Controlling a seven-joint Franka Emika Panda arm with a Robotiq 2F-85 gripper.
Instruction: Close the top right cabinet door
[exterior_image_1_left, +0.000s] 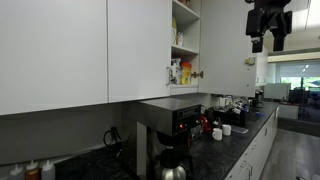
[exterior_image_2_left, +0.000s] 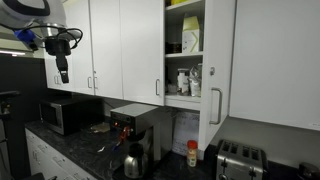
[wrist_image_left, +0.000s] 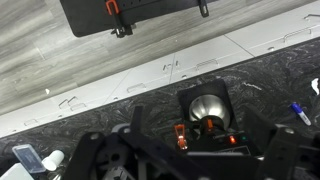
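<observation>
Nearest, a coffee maker (exterior_image_2_left: 135, 135) stands on the dark countertop (exterior_image_2_left: 60, 142). Above it, the top right cabinet door (exterior_image_2_left: 222, 55) stands swung outward (stocked shelves exposed beside it), its bar handle (exterior_image_2_left: 213, 105) low on the panel. Farther along the cabinets, well apart from the door, the gripper (exterior_image_2_left: 62, 74) hangs high with its fingers parted, holding nothing.

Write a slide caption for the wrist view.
Wrist view: end effector above a coffee maker on the dark countertop.

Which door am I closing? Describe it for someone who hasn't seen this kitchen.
Follow the row of white wall cabinets above the dark counter to the only compartment showing shelves. The top right cabinet door is the tall white panel beside that opening, silver bar handle low down; alone among its neighbours, it stands swung out.
</observation>
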